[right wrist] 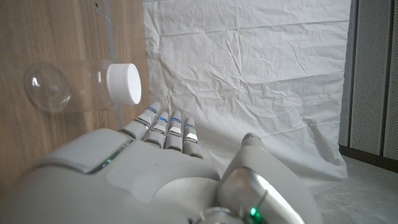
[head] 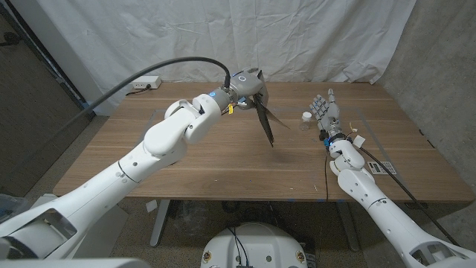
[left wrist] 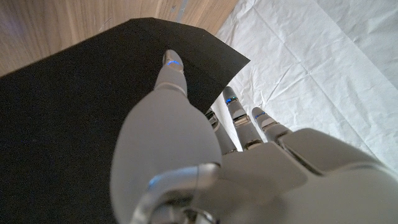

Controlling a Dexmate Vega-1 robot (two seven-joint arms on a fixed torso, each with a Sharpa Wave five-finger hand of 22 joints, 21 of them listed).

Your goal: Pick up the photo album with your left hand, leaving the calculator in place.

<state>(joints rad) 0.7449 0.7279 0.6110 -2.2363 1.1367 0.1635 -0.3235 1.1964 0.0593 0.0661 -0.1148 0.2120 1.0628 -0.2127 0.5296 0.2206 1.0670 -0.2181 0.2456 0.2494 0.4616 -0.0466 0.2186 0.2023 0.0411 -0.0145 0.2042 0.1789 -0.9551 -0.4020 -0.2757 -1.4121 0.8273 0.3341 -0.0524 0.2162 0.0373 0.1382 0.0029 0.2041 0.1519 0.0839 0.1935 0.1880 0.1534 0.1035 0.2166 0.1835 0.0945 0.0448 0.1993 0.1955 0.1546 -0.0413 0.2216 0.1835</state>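
L hand [head: 249,84] holds black album [head: 266,123] up over brown wood table [head: 223,164]. R hand [head: 326,112] open, fingers apart. White sheet [head: 223,37] behind.

Black photo album [head: 266,119], white-capped clear bottle [head: 306,120]

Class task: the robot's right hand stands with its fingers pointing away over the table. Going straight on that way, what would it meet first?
Probably the white sheet behind the table; the small clear bottle with a white cap is off to the left of the right hand; depth is unclear.

A wooden table [head: 223,160] carries a clear bottle [head: 306,120] lying on its side
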